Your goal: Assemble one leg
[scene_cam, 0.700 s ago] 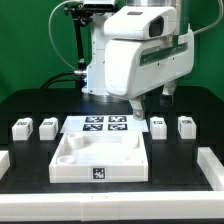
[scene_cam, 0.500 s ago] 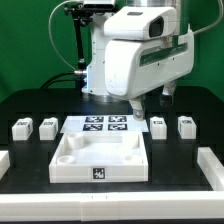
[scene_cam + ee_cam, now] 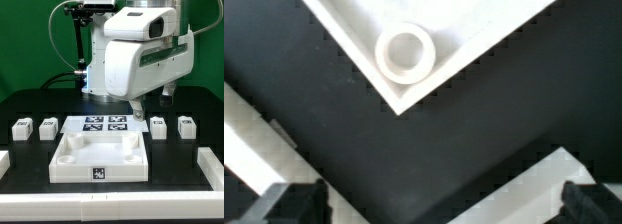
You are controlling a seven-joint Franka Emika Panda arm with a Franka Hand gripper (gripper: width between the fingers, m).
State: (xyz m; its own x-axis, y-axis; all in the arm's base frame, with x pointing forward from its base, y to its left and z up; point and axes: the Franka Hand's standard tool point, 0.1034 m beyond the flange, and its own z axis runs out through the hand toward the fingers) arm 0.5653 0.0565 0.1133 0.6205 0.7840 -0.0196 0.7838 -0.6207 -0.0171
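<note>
White legs: we are seeing four lying on the black table, two at each side of the marker board, none being held.
Gripper: we are finding its fingers spread wide, gripping nothing, hovering above the black table near a corner of the panel.
Panel: lying just beside the marker board.

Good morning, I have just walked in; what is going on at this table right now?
The white robot arm is holding nothing at this moment. Its gripper is open and empty above the black table, near a corner of the large white recessed panel whose round socket shows in the wrist view. The four small white rectangular tagged legs lie loose, two at the exterior view's left and two at its right. The marker board lies behind the panel.
</note>
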